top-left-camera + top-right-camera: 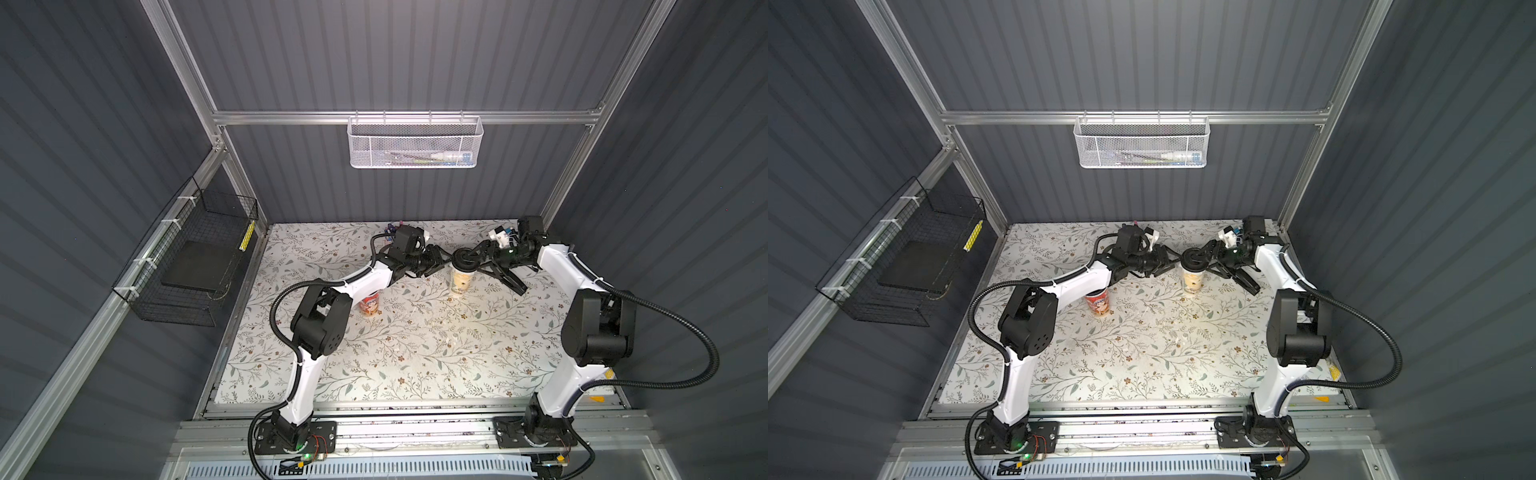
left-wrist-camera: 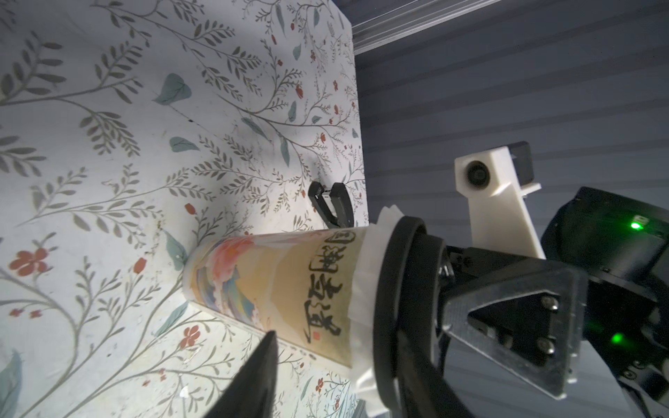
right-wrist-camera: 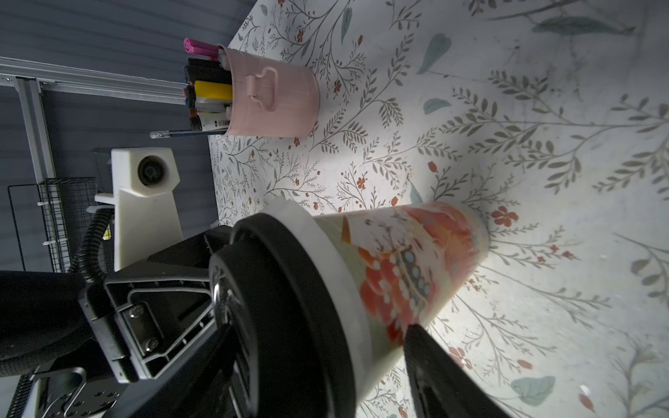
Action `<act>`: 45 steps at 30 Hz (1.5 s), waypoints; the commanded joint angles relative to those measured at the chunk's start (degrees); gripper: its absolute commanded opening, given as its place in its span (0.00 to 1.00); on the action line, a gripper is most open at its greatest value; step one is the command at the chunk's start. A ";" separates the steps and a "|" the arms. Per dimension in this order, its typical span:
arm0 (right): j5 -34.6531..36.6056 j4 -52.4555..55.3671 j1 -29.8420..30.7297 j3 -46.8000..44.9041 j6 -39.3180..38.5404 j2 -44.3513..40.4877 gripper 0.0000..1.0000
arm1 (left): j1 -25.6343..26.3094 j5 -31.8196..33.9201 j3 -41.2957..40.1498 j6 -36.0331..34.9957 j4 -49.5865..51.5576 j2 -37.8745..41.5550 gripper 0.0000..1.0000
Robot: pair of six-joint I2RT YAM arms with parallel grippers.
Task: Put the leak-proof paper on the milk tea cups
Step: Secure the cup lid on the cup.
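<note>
Two claws over the pale milk tea cup [image 1: 460, 282], just right of centre in both top views, a black lid [image 1: 463, 262] on it.
My left claw [image 1: 438, 267] stood partly open and my right claw [image 1: 493, 272] wide, neither gripping, each with a finger against the lid. The leak-proof paper [image 2: 365, 289] frilled unevenly beneath it. I judged that lopsided pressure could tip the tall cup on the tabletop [image 1: 415, 353] or drag the paper askew. My left forearm [image 1: 365, 278] overhung the red cup [image 1: 371, 305] and might knock it.
</note>
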State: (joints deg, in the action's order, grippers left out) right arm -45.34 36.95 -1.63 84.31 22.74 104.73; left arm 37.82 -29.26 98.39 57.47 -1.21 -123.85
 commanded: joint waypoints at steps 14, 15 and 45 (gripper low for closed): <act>4.01 5.52 -0.31 0.54 0.01 1.67 0.76 | 0.83 -1.47 5.51 0.48 4.78 -0.92 0.75; 3.70 5.76 -0.31 1.38 0.15 1.31 0.77 | 0.93 -1.83 5.58 0.51 4.65 -1.12 0.75; 45.22 -17.03 -4.96 -30.70 -1.80 -46.95 0.82 | -5.31 55.48 -10.36 -34.84 16.66 29.58 0.94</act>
State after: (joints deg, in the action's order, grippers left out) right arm -11.94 27.75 -6.55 59.57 22.22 59.83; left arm 33.78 9.89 92.97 32.75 14.50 -96.95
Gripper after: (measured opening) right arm 0.817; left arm 0.928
